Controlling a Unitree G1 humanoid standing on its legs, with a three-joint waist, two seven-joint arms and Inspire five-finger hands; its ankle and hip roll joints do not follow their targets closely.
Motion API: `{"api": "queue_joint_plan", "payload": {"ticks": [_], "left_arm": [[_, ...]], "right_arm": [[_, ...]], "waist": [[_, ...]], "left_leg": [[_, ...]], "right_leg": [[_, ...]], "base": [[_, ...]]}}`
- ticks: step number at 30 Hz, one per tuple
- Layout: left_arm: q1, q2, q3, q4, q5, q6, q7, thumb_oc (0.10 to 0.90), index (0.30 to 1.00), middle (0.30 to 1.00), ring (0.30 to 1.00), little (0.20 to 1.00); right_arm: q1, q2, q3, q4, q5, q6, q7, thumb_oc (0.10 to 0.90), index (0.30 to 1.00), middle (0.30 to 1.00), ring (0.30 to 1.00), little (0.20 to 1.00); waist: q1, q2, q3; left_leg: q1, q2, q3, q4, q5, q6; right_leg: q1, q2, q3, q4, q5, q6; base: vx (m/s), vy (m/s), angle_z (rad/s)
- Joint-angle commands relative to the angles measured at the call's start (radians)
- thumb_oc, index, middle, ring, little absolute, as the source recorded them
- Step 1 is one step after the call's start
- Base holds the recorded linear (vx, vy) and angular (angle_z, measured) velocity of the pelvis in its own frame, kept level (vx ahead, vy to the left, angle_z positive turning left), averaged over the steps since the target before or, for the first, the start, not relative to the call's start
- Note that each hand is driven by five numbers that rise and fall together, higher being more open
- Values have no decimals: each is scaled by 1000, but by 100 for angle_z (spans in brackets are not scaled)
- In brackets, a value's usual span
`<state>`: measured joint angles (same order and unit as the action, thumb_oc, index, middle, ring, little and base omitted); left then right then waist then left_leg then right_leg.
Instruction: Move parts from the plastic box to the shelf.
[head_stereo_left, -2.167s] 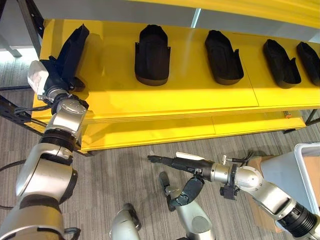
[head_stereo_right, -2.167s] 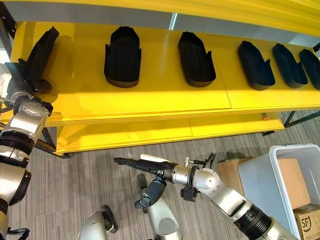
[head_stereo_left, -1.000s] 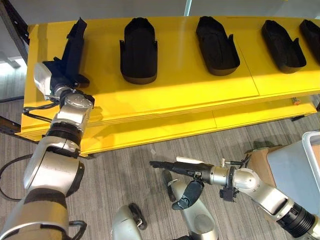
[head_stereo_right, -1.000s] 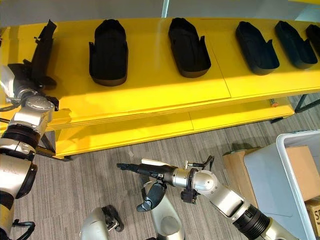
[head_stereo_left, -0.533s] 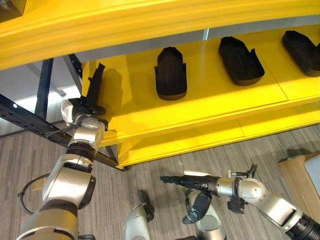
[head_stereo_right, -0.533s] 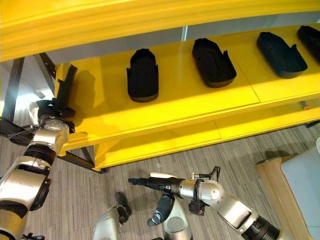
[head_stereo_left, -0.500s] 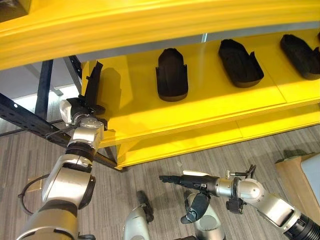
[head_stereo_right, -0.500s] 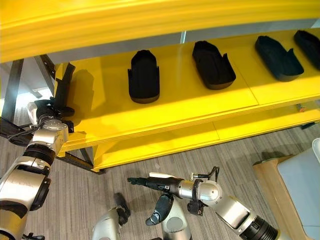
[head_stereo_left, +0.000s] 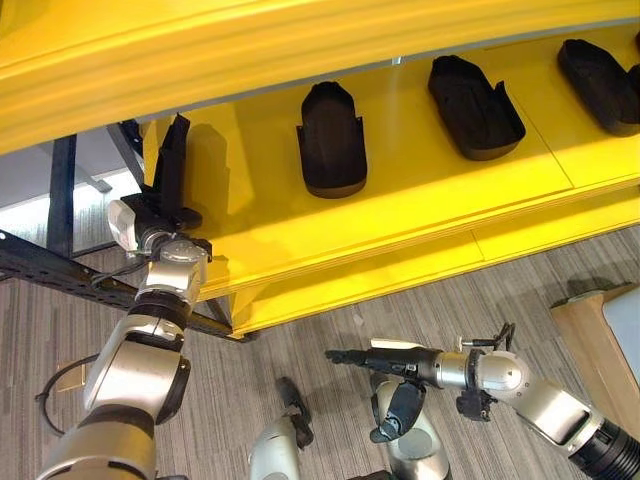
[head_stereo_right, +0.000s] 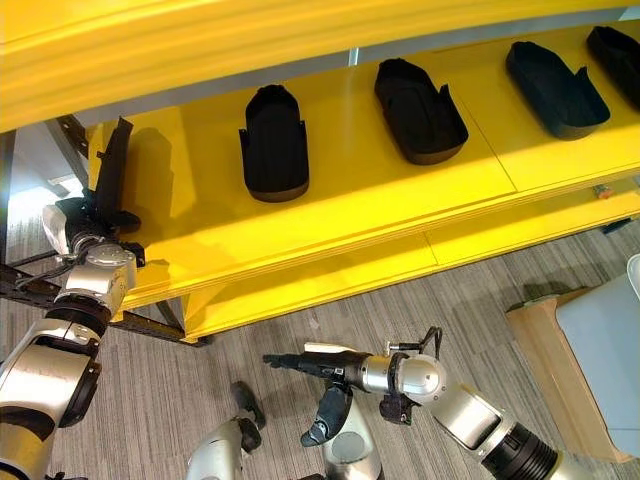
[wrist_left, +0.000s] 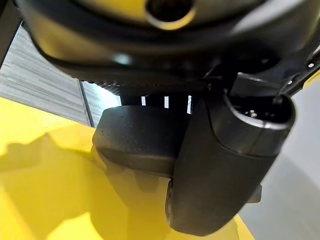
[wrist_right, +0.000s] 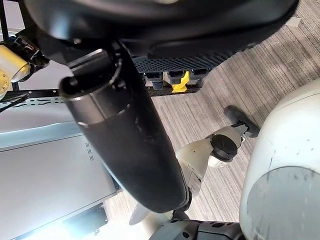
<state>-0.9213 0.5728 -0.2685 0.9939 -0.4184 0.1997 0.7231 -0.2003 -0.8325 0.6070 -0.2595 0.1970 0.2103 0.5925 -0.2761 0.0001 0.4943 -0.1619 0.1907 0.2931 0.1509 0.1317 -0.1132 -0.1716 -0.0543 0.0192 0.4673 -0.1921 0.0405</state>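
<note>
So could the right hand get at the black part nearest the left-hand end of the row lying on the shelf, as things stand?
Probably not without a big move. The right hand hangs open low over the floor, well below the yellow shelf, and that black part lies up on the shelf surface. Nothing blocks the way.

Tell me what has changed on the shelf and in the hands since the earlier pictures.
Mostly the camera has swung, bringing an upper shelf edge into view. The left hand still grips the black part standing on edge at the yellow shelf's left end. The other black parts lie where they were. The right hand stays open, low over the floor.
</note>
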Motion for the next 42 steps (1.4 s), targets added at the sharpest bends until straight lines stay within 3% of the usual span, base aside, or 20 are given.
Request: {"api": "queue_joint_plan", "payload": {"ticks": [1,10,20,33,42], "left_arm": [[-71,37,-10,-69,4,-62,10,400,300,300,300,300],[-174,30,-62,-34,-24,-75,38,400,300,300,300,300],[-289,41,-118,14,-30,-65,58,400,300,300,300,300],[-303,41,-120,46,-83,-44,85,400,300,300,300,300],[-185,4,-81,23,-94,-42,46,400,300,300,300,300]], "right_arm": [[-43,15,-32,-38,44,-87,10,900,1000,1000,1000,1000],[-92,35,-39,-33,35,-93,-6,900,1000,1000,1000,1000],[-154,50,-40,-39,66,-109,-43,900,1000,1000,1000,1000],[-191,66,-17,-38,74,-136,-81,900,1000,1000,1000,1000],[-195,88,3,-58,69,-112,-104,900,1000,1000,1000,1000]], "waist": [[-25,-18,-44],[-43,-48,-15],[-42,-77,11],[-22,-81,15],[6,-65,-14]], "left_leg": [[-67,23,-71,34,-21,-22],[-125,8,-68,99,-78,-4],[-190,10,-70,122,-97,8],[-209,8,-85,107,-94,12],[-171,-1,-111,89,-92,10]], "right_leg": [[-40,26,-48,-19,-16,-22],[-117,30,-23,2,-19,-22],[-202,41,-18,10,-4,-17],[-236,47,-32,24,-6,-17],[-187,46,-54,16,-18,-25]], "base": [[-41,-37,-8],[-55,-48,-7],[-79,-52,-2],[-52,-32,1],[-10,-57,5]]}}
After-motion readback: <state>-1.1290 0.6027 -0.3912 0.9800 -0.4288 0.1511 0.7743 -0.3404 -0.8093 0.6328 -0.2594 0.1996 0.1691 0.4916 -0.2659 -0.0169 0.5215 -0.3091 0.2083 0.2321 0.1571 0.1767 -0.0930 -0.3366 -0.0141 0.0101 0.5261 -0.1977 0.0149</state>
